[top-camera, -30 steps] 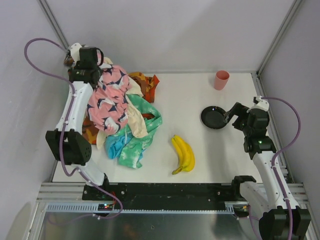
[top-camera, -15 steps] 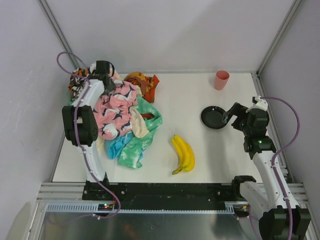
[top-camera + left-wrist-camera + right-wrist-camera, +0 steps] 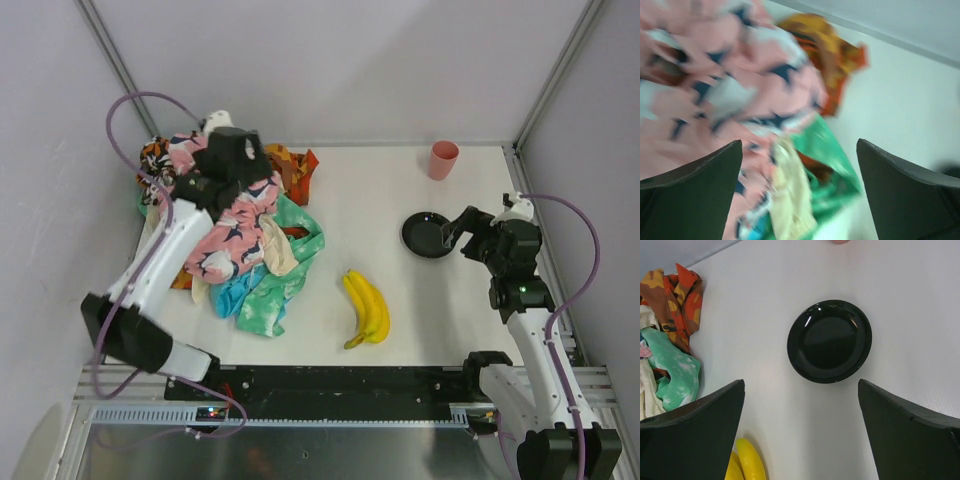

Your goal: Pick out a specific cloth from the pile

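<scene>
The pile (image 3: 240, 225) lies at the table's left, with a pink cloth with navy shapes (image 3: 232, 215) on top. The turquoise-blue cloth (image 3: 230, 293) pokes out at the pile's near edge, partly under a cream strip and the mint-green mottled cloth (image 3: 285, 275). My left gripper (image 3: 240, 172) hovers over the back of the pile, open, with nothing between its fingers. The blurred left wrist view shows the left gripper (image 3: 799, 165) above the pink cloth (image 3: 715, 90), the green cloth (image 3: 825, 155) and a sliver of the turquoise cloth (image 3: 752, 232). My right gripper (image 3: 457, 228) is open beside the plate.
A black plate (image 3: 428, 235) (image 3: 829, 341) sits at the right, a pink cup (image 3: 444, 160) behind it. A banana bunch (image 3: 367, 308) (image 3: 747, 460) lies at the centre front. An orange patterned cloth (image 3: 295, 165) (image 3: 677, 295) lies behind the pile, an orange-black one (image 3: 155, 160) in the back-left corner.
My left gripper opened, left an orange-black cloth in the back-left corner, and swung right over the pile. The right arm has hardly moved.
</scene>
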Available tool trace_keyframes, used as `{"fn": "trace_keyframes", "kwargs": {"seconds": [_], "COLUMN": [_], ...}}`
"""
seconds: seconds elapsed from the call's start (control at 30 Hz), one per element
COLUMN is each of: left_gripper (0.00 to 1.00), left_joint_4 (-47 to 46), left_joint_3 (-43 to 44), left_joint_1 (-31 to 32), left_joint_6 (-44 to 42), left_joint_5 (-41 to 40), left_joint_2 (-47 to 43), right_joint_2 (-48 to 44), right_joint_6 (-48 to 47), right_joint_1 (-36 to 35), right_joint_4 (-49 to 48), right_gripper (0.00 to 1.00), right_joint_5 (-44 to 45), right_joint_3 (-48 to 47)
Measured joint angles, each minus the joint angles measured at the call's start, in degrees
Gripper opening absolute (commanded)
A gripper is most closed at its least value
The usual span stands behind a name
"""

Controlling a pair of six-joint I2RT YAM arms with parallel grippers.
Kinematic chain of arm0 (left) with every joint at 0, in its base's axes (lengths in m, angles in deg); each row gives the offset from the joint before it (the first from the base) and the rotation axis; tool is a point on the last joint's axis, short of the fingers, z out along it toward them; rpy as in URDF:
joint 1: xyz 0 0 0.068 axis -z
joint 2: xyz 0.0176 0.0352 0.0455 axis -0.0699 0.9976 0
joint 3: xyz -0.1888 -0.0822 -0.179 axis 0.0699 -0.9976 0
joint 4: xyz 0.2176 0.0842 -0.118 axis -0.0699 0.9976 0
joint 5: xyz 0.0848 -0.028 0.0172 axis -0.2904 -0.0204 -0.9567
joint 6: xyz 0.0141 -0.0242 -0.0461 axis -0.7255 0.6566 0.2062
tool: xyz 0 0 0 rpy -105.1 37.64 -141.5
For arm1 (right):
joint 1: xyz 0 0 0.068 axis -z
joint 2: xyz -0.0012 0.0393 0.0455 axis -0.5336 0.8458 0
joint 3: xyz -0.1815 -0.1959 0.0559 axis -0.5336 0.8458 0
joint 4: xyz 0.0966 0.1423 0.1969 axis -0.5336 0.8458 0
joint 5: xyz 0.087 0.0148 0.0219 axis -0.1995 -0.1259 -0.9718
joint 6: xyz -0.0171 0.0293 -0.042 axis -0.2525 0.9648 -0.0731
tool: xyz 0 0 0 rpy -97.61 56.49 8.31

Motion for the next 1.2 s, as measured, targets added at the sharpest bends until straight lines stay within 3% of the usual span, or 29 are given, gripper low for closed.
{"fn": "trace_keyframes", "kwargs": {"seconds": [0.17, 0.4, 0.6, 0.8, 0.83, 0.93, 1.0, 1.07, 1.2], "left_gripper": [1.0, 1.0, 1.0, 0.98, 0.91, 0.43, 0.19, 0.08, 0.05], "left_joint_4": [-0.76, 0.39, 2.73, 3.58, 3.82, 4.28, 4.59, 5.42, 7.8], "left_joint_3": [-6.8, -14.29, -16.06, -16.79, -17.03, -17.51, -17.38, -16.65, -13.55], "left_joint_1": [15.21, 27.21, 28.0, 25.59, 25.03, 22.4, 20.52, 18.97, 15.1], "left_joint_6": [-2.08, -3.91, -3.15, 0.22, 0.76, 3.1, 4.39, 5.14, 5.11], "left_joint_5": [2.16, 5.07, 3.74, -1.16, -1.97, -4.5, -5.46, -6.23, -7.45], "left_joint_2": [-8.59, 2.71, 13.03, 16.15, 16.17, 16.24, 16.28, 16.28, 15.04], "right_joint_2": [-1.05, -1.16, -1.16, -1.11, -1.05, -0.57, -0.02, 0.46, 1.49], "right_joint_6": [0.0, -0.07, -0.68, -0.87, -0.87, -0.87, -0.87, -0.9, -1.31], "right_joint_1": [0.0, 0.0, 0.0, 0.0, 0.0, 0.0, 0.0, 0.0, -0.59], "right_joint_4": [0.02, 0.04, 0.09, 0.22, 0.22, 0.2, 0.2, 0.17, -0.28], "right_gripper": [0.99, 0.99, 0.99, 0.99, 0.99, 0.99, 0.99, 0.99, 0.99], "right_joint_5": [-0.92, -1.36, -1.73, -1.7, -1.7, -1.73, -1.81, -2.29, -3.82], "right_joint_3": [0.0, 0.0, 0.0, 0.0, 0.0, 0.0, 0.0, 0.0, 0.0]}}
